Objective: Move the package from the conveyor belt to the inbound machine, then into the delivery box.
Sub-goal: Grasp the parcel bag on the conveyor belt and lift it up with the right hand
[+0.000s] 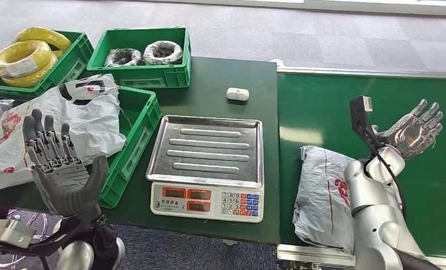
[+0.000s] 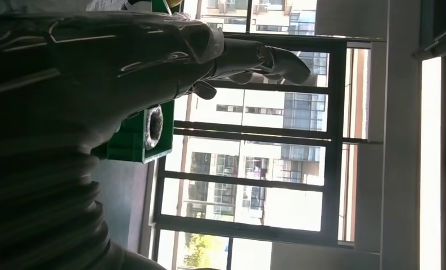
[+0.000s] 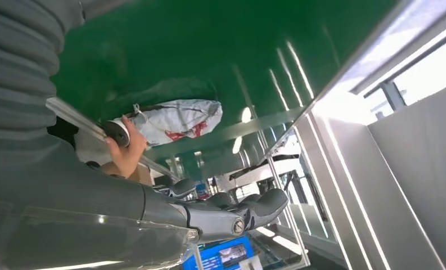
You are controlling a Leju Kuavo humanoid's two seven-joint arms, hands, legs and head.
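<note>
Both hands, left hand [image 1: 60,169] and right hand [image 1: 414,129], spread empty; right arm overlaps package [image 1: 321,194].

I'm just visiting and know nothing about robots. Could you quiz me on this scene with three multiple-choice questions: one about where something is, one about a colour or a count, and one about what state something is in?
1. Where does the grey package lie?
A. on the green conveyor belt
B. on the scale's tray
C. in a crate

2. How many green crates stand on the table?
A. one
B. three
C. five

3. What is on the scale's steel tray?
A. a package
B. a wire coil
C. nothing

Answers:
1 A, it rests on the belt beside the right arm.
2 B, one with yellow coils, one with dark coils, one with bags.
3 C, its ribbed surface is bare; the left hand and right hand are raised, holding nothing.
</note>
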